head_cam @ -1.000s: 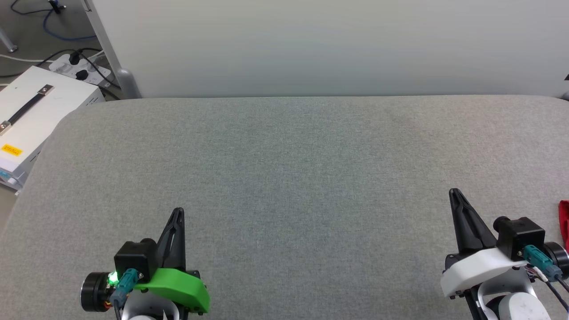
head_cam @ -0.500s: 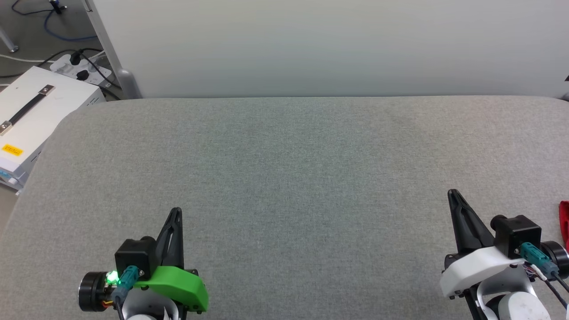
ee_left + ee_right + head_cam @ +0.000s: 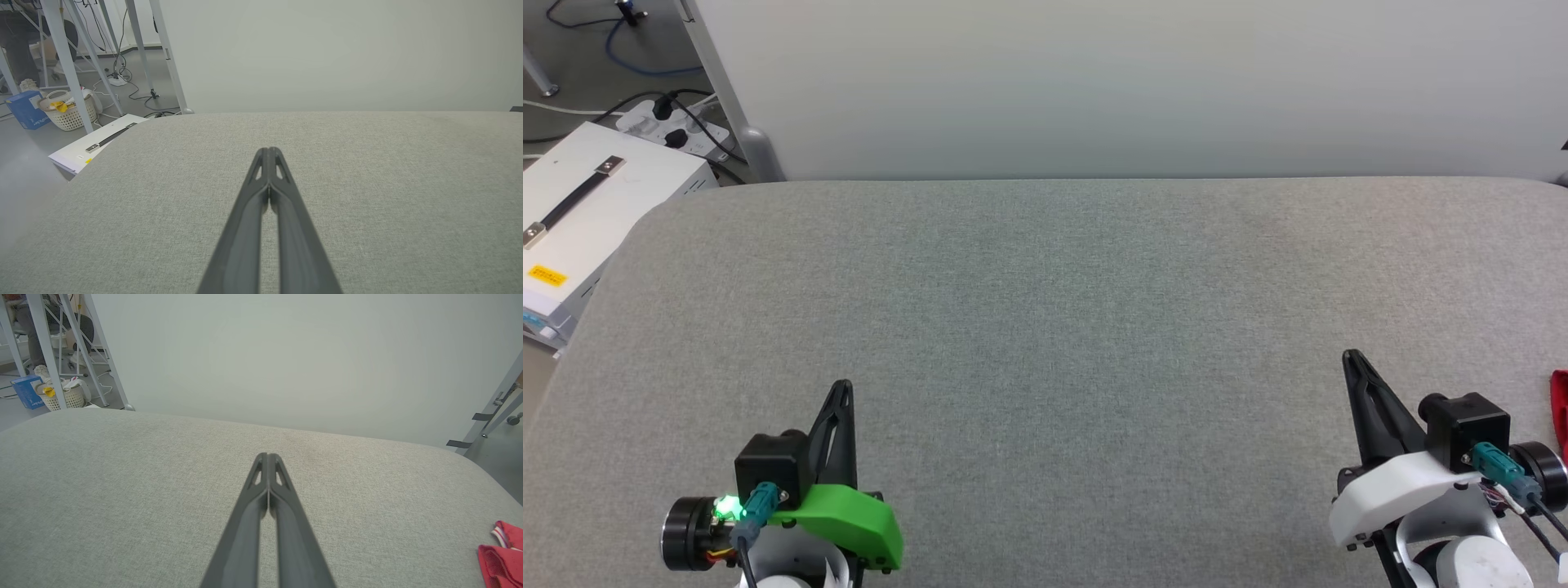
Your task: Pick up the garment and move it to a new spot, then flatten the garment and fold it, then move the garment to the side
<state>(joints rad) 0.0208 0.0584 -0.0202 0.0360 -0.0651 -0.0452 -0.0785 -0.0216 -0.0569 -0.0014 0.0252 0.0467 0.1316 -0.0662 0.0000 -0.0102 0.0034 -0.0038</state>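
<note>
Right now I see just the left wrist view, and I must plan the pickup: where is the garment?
Observer: The red garment lies at the right edge of the grey padded table, right of the right gripper.
Operator: Is that gripper holding it?
Observer: No, it is shut on nothing, apart from the fabric.
Operator: Is the whole shirt visible?
Observer: No, just a red corner with white striped trim; the frame cuts off the rest.
</note>
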